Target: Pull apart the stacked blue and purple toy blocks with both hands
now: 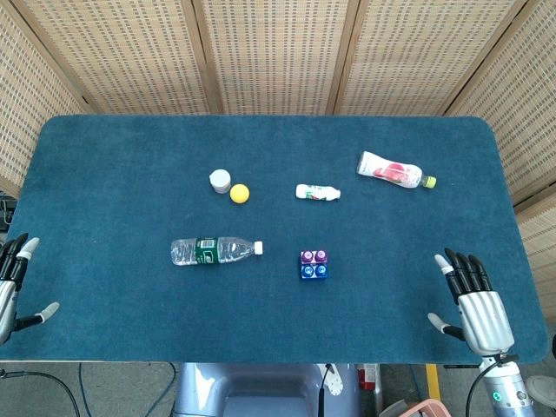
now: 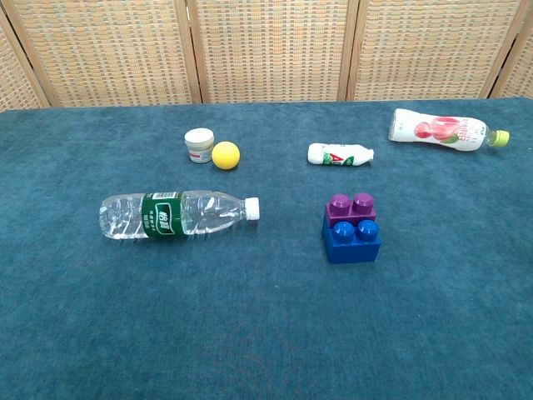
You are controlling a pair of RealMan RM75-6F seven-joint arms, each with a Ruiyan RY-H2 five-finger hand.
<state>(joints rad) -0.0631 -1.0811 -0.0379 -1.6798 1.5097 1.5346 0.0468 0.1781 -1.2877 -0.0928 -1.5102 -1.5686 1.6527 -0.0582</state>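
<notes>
The blue and purple toy blocks (image 1: 314, 264) (image 2: 351, 227) sit joined together on the blue cloth, a little right of the table's middle; the purple block is on the far side and the blue one nearer me. My left hand (image 1: 12, 282) hovers over the table's left front edge, fingers spread, holding nothing. At the right front edge my right hand (image 1: 472, 300) hovers the same way, fingers apart and empty. Both hands are far from the blocks. Neither hand shows in the chest view.
A clear water bottle (image 1: 215, 251) (image 2: 176, 215) lies left of the blocks. Behind are a small white jar (image 1: 221, 181), a yellow ball (image 1: 240, 194), a small white bottle (image 1: 317, 192) and a pink-labelled bottle (image 1: 395, 170). Wicker screens stand behind the table.
</notes>
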